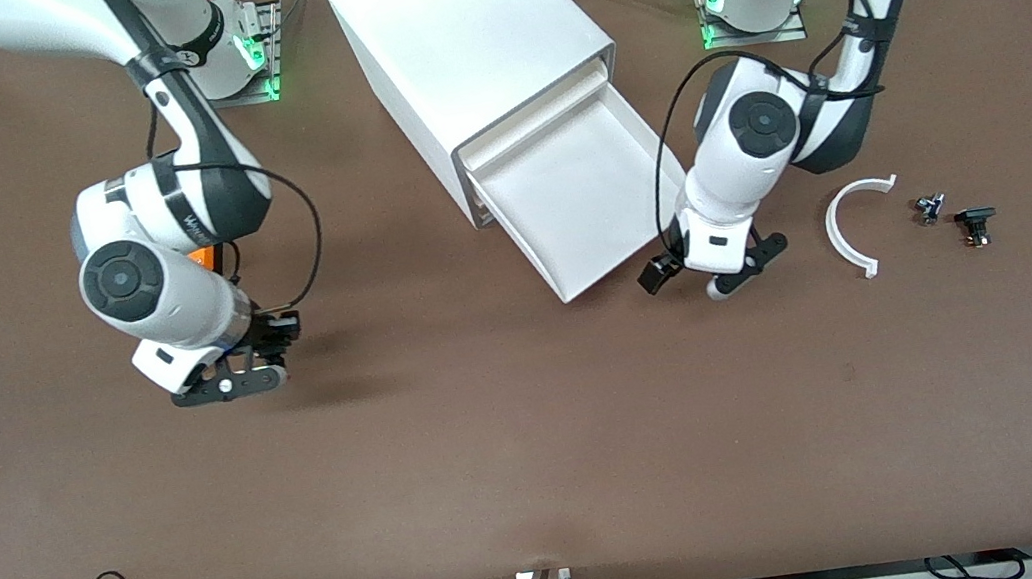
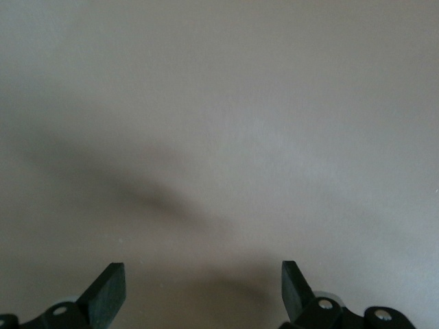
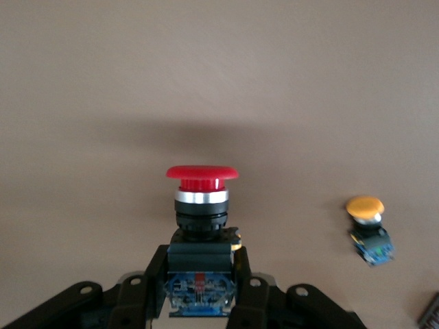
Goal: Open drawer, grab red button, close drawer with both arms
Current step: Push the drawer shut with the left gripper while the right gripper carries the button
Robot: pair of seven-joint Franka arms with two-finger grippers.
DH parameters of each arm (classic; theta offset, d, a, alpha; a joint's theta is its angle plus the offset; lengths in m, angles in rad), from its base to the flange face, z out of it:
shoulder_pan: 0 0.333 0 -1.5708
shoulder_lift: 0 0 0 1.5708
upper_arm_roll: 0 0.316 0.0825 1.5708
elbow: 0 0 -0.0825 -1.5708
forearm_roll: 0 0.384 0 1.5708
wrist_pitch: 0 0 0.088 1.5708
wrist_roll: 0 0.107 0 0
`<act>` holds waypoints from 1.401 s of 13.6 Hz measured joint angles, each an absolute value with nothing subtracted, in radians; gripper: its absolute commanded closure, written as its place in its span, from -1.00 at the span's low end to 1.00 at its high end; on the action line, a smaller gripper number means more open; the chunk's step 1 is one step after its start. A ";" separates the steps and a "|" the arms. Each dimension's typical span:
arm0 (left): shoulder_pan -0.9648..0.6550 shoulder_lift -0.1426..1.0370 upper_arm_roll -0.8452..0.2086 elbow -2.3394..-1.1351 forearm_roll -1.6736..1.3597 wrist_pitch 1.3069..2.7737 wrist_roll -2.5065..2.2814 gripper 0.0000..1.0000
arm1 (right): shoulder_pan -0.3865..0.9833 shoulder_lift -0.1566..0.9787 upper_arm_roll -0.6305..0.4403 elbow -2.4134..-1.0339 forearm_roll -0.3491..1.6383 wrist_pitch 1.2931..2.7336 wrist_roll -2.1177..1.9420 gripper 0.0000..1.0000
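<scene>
the brown table (image 1: 538, 448) carries a big white cabinet (image 1: 461, 45) standing between the two arm bases, its front turned toward the front camera. the drawer (image 1: 579, 195), lowest of the fronts, is pulled well out and its white inside shows bare. the right arm (image 1: 160, 269) reaches down toward its own end of the table, and an orange box (image 1: 205, 259) peeks out just beside its forearm. the left arm (image 1: 756, 129) bends down beside the open drawer's front corner. the left gripper (image 1: 714, 274) hangs well above bare table just beside that corner; in the left wrist view its fingers (image 2: 110, 291) stand spread wide with only tabletop between them. the right gripper (image 1: 230, 375) hovers over the table toward the right arm's end, its fingers (image 3: 151, 284) pinching the black body of the button (image 3: 201, 205), whose red cap points away from the wrist. a white curved piece (image 1: 846, 228) lies on the table toward the left arm's end. a small black part (image 1: 975, 223) and a smaller dark bit (image 1: 929, 207) lie just past it, closer to the table's edge. in the right wrist view a yellow-capped button (image 3: 368, 226) lies on the table, apart from the held one.
</scene>
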State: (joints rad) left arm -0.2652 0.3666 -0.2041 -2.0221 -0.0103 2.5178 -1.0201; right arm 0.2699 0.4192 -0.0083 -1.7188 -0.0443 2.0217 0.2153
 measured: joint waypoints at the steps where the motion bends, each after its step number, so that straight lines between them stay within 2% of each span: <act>1: -0.275 0.367 -0.205 -2.035 -0.010 2.525 -1.029 -1.00 | 0.249 0.409 -0.008 -1.762 -0.044 2.044 0.195 0.42; 6: -0.290 0.367 -0.247 -2.082 -0.010 2.530 -1.033 -1.00 | 0.212 0.394 -0.008 -1.982 -0.054 2.272 0.013 0.41; 10: -0.294 0.356 -0.319 -2.098 -0.010 2.531 -1.033 -1.00 | 0.165 0.391 -0.008 -2.050 -0.055 2.332 -0.168 0.40; 13: -0.304 0.345 -0.350 -2.114 -0.010 2.518 -1.033 -1.00 | 0.161 0.389 -0.006 -2.142 -0.055 2.468 -0.180 0.38; 14: -0.307 0.341 -0.365 -2.117 -0.010 2.499 -1.033 -1.00 | 0.161 0.389 -0.004 -2.169 -0.055 2.500 -0.180 0.06; 15: -0.311 0.337 -0.383 -2.120 -0.010 2.477 -1.033 -1.00 | 0.161 0.389 -0.003 -2.184 -0.055 2.514 -0.175 -0.75; 16: -0.316 0.333 -0.402 -2.122 -0.010 2.457 -1.033 -1.00 | 0.161 0.388 -0.003 -2.189 -0.055 2.519 -0.157 -1.00; 19: -0.324 0.329 -0.448 -2.129 -0.010 2.426 -1.033 -1.00 | 0.161 0.366 -0.001 -2.176 -0.055 2.498 -0.082 -1.00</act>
